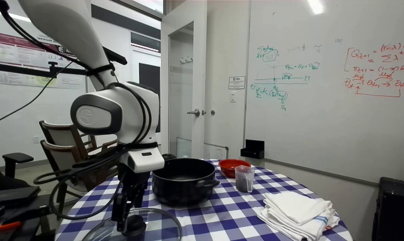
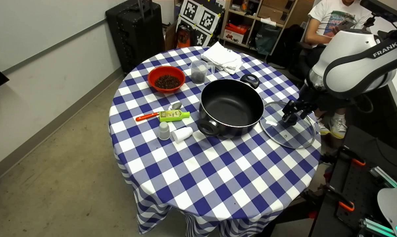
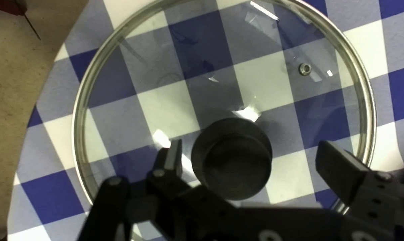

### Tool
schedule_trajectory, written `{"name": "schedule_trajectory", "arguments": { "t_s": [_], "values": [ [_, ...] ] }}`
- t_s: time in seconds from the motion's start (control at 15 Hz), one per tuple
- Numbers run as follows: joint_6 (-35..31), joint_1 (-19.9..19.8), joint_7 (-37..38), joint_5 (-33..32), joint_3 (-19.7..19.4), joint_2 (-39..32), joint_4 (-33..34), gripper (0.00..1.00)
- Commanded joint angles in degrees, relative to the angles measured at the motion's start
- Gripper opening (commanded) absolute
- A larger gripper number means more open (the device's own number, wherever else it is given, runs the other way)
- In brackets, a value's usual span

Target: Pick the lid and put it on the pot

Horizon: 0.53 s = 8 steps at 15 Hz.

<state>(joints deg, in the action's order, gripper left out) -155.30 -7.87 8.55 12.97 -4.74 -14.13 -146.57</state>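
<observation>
Checked tablecloth [image 2: 201, 187], and on it the lid [image 3: 218, 97], just beside the pot [image 2: 231, 103]. My gripper [image 3: 252, 152] stands wide, holding nothing — the knob [image 3: 233, 160] lies between its fingers [image 3: 342, 169], closer to the one at the wrist view's left; how deep they reach, I can't tell.

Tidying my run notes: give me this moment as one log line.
gripper: open, knob between jaws in wrist view | lid: on tablecloth beside pot | pot: uncovered | placing: not yet done
</observation>
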Motion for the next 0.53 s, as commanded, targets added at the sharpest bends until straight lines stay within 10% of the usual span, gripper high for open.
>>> {"name": "schedule_trajectory", "arguments": {
  "t_s": [0.0, 0.47],
  "values": [
    [-1.2, -0.3, -0.8, 1.2, 0.0, -1.0, 1.7, 1.00],
    [-0.3, -0.6, -1.5, 1.5, 0.4, -2.4, 2.6, 1.00]
  ]
}}
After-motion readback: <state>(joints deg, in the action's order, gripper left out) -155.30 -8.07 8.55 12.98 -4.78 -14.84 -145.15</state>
